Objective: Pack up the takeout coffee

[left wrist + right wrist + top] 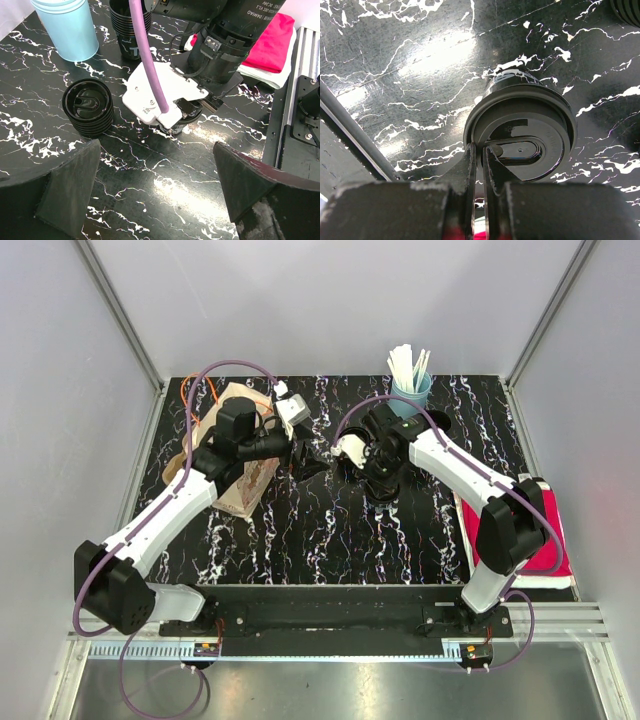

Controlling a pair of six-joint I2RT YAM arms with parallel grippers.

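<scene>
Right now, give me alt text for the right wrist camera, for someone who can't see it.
The right gripper presses its closed tips on the near rim of a black sip lid seated on a dark cup, seen from above. The cup stands on a black, white-veined marble tabletop.

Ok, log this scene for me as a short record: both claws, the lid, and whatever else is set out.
left claw: open, empty
right claw: shut, empty, tips pressing on the lid
lid: black, on a black cup
spare lids: one stack near that cup
empty cups: black stack beside the blue cup
blue cup: holds white stirrers
paper bag: brown, lying at the left
pink cloth: far right
</scene>
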